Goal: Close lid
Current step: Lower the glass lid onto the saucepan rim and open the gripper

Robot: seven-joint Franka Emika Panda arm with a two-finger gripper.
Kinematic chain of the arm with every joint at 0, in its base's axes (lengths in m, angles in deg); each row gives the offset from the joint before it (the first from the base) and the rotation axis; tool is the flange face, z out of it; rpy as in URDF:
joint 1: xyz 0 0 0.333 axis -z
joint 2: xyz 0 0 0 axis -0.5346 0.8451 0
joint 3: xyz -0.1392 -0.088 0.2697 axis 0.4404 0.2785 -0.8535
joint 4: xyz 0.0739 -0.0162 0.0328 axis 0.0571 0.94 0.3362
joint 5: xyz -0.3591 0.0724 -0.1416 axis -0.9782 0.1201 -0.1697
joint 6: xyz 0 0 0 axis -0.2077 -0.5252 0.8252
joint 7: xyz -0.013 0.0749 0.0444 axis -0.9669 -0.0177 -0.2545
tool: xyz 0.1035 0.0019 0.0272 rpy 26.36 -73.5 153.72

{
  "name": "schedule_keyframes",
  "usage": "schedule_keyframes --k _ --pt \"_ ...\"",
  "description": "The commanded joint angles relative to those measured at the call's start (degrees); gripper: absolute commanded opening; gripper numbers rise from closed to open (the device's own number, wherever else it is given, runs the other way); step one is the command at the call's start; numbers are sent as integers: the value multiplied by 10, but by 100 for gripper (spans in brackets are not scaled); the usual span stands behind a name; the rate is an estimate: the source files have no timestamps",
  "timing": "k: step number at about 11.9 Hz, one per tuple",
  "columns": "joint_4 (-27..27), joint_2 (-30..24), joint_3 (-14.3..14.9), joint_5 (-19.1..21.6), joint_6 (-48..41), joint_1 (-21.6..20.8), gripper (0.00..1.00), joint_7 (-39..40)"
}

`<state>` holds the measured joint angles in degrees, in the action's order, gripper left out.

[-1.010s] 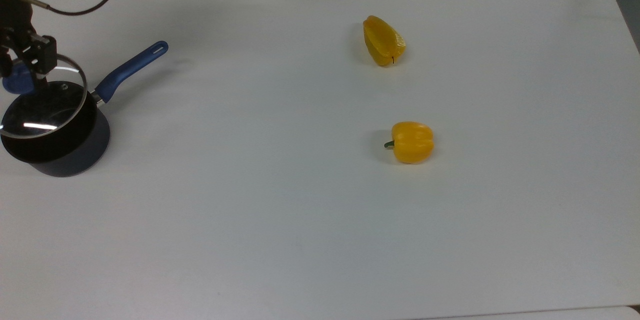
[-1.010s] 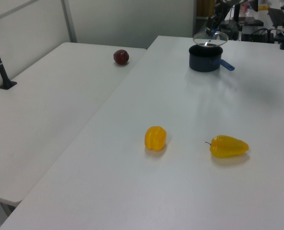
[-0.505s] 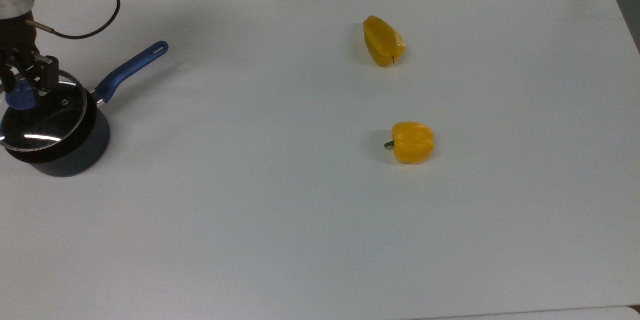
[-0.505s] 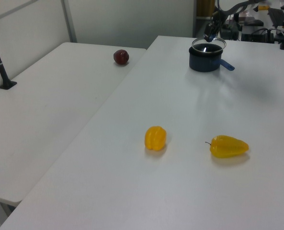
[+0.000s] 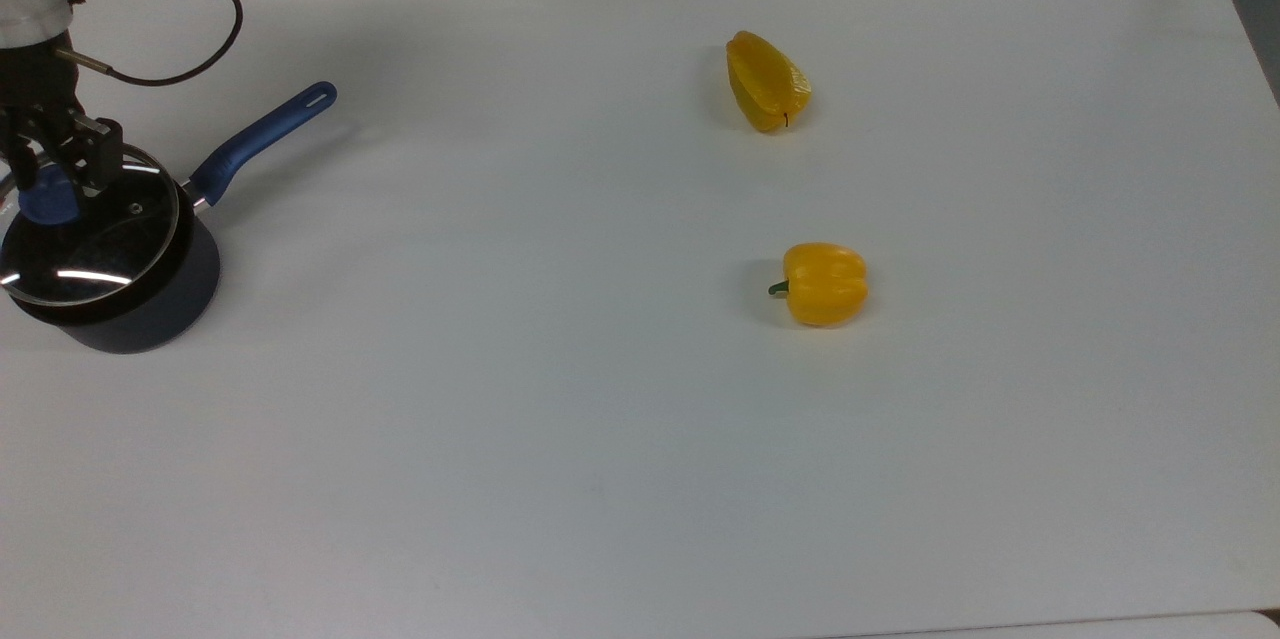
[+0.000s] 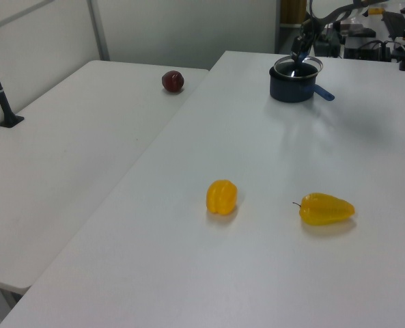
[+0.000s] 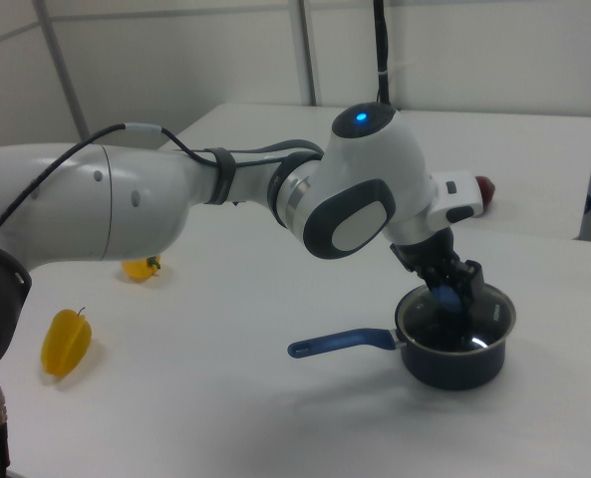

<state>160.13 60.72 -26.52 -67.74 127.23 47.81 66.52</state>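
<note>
1. The saucepan (image 5: 120, 304) is cut at the top view's left edge, and the lid (image 5: 95, 244) hides its inside.
2. The gripper (image 5: 48, 181) covers part of the lid's blue knob (image 5: 40, 204); finger contact is unclear.
3. In the left view, the saucepan's lid shows, but the gripper partly hides its knob.

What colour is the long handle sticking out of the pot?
Blue: the saucepan handle shows best in the top view.

A: Where's the tool (image 5: 48, 181)?
B: Clamped on the lid's (image 5: 90, 244) blue knob, over the saucepan (image 5: 150, 304).
A: And on the table (image 5: 600, 419)?
B: Two yellow peppers (image 5: 825, 283), well apart from it.
</note>
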Motion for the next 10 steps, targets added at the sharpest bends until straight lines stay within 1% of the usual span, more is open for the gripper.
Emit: schedule_keyframes --k 1,6,10 --pt "-7 2 -7 37 8 3 48 15" --pt "-7 8 -10 41 9 3 49 17" --pt "2 13 -10 42 40 4 49 16"
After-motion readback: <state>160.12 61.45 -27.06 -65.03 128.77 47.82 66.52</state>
